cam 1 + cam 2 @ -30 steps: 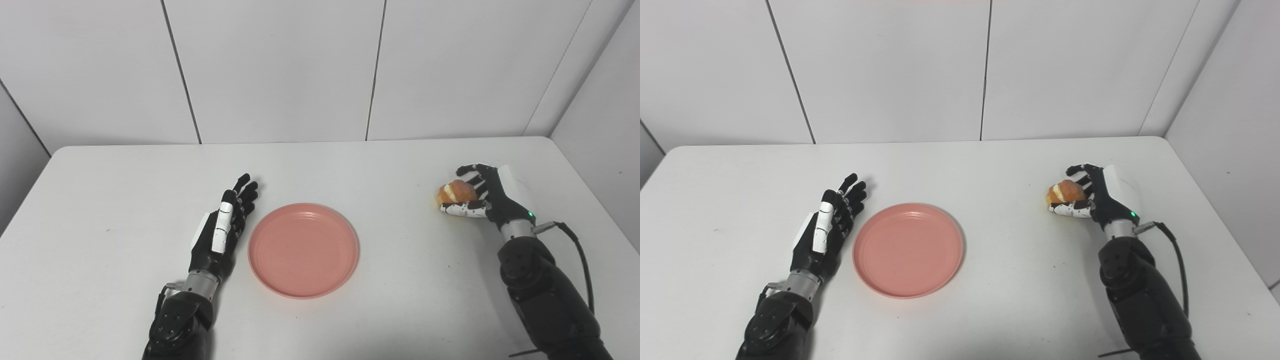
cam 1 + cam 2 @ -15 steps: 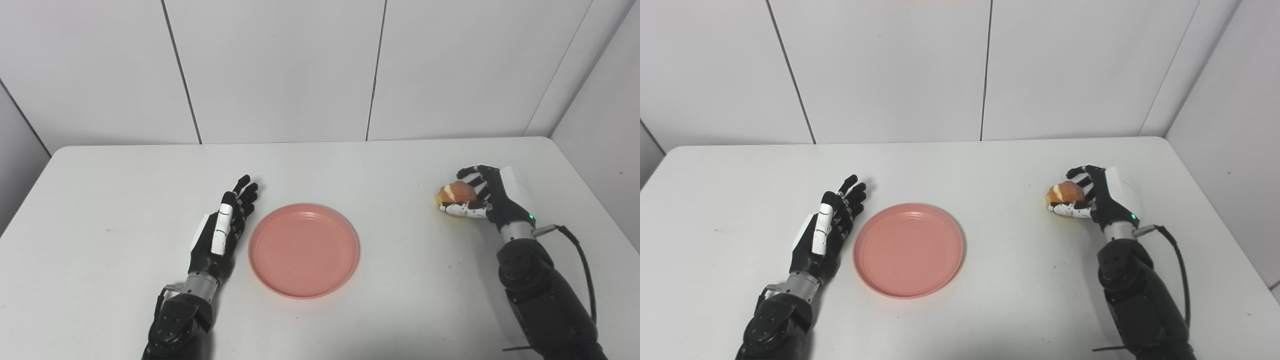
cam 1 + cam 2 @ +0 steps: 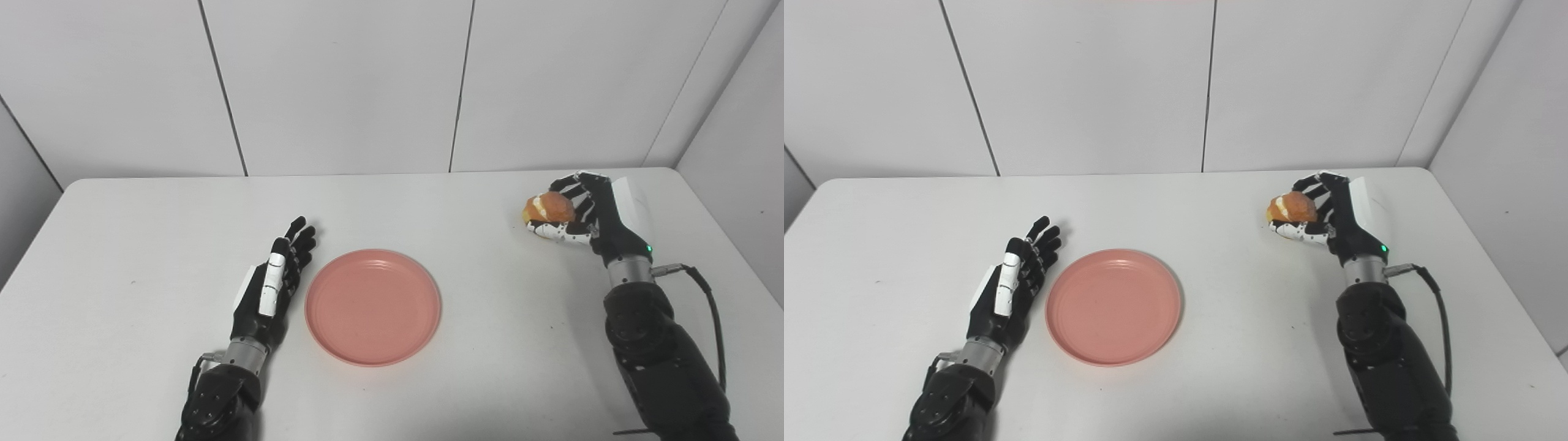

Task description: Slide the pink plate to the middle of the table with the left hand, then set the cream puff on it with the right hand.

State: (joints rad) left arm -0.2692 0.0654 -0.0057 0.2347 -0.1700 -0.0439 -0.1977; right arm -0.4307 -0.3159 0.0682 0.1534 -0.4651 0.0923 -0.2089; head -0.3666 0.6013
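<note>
The pink plate [image 3: 373,306] lies flat near the middle of the white table [image 3: 141,220], with nothing on it. My left hand [image 3: 272,285] stands on edge just left of the plate's rim, fingers straight and apart, holding nothing. At the right side my right hand [image 3: 585,211] is shut on the cream puff [image 3: 549,207], a golden bun with a white cream line. The puff hangs clear above the table surface, well to the right of the plate [image 3: 1113,306]. In the right eye view the puff [image 3: 1292,207] shows between the thumb and the curled fingers of my right hand [image 3: 1329,211].
White wall panels [image 3: 343,79] close off the back and the right side of the table. A black cable [image 3: 704,300] runs from my right wrist along the forearm. The table's right edge [image 3: 729,245] lies close to my right arm.
My right hand has lifted the cream puff off the table and carried it up and slightly left. My left hand has drawn back a little toward me; the plate stays put.
</note>
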